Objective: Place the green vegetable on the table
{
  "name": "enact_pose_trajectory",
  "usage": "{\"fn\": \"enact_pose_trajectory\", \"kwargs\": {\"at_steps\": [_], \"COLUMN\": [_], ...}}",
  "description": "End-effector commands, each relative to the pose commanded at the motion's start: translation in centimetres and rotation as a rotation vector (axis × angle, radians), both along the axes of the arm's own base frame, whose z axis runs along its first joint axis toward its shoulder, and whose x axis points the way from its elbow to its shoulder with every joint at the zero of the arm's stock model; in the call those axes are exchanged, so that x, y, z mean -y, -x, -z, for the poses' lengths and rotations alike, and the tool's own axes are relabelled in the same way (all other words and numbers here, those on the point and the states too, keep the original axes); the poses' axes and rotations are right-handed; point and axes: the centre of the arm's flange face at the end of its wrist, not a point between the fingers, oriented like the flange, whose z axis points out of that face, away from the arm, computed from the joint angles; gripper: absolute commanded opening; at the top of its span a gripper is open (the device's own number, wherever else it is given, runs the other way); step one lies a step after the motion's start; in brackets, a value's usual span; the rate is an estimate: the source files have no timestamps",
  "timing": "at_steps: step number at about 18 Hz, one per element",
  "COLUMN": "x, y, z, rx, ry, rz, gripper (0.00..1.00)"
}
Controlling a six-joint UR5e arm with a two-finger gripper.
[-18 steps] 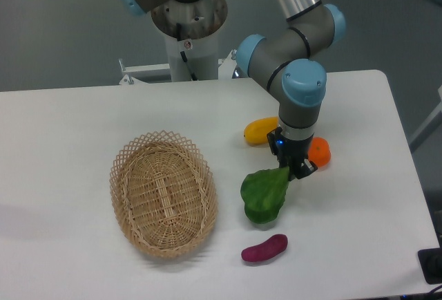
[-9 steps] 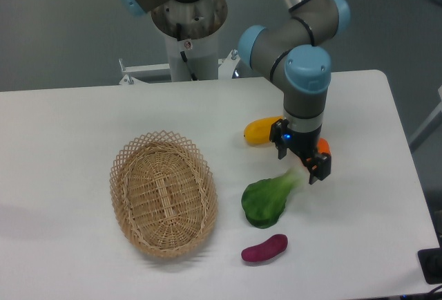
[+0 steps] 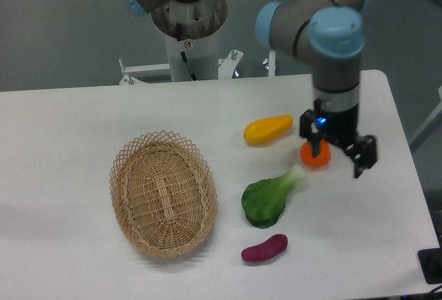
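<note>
A white table with rounded corners fills the lower part of the view, set against a grey floor. On it lies the green vegetable, flat on the bare surface right of centre, its dark leafy head toward the camera and its pale stalk angled up to the right. It touches nothing else. The gripper hangs above the table to the right of the stalk, well apart from it, its two fingers spread wide and holding nothing. A small orange item sits just behind the left finger, partly hidden by it. A yellow squash rests farther back, near the middle of the table, and a purple sweet potato lies near the front edge, just below the leafy head. An oval wicker basket stands to the left of the vegetable, with nothing visible inside. Behind the table rises the arm's white pedestal, with its grey and blue joints above.
</note>
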Motion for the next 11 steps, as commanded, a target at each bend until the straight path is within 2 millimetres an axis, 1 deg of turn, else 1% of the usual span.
{"fn": "enact_pose_trajectory", "kwargs": {"at_steps": [3, 6, 7, 11], "x": [2.1, 3.6, 4.0, 4.2], "y": [1.5, 2.4, 2.5, 2.4], "z": [-0.4, -0.3, -0.2, -0.5], "rx": [0.005, 0.026, 0.033, 0.034], "ry": [0.033, 0.004, -0.014, -0.025], "rz": [0.081, 0.095, 0.091, 0.089], "gripper": [1.00, 1.00, 1.00, 1.00]}}
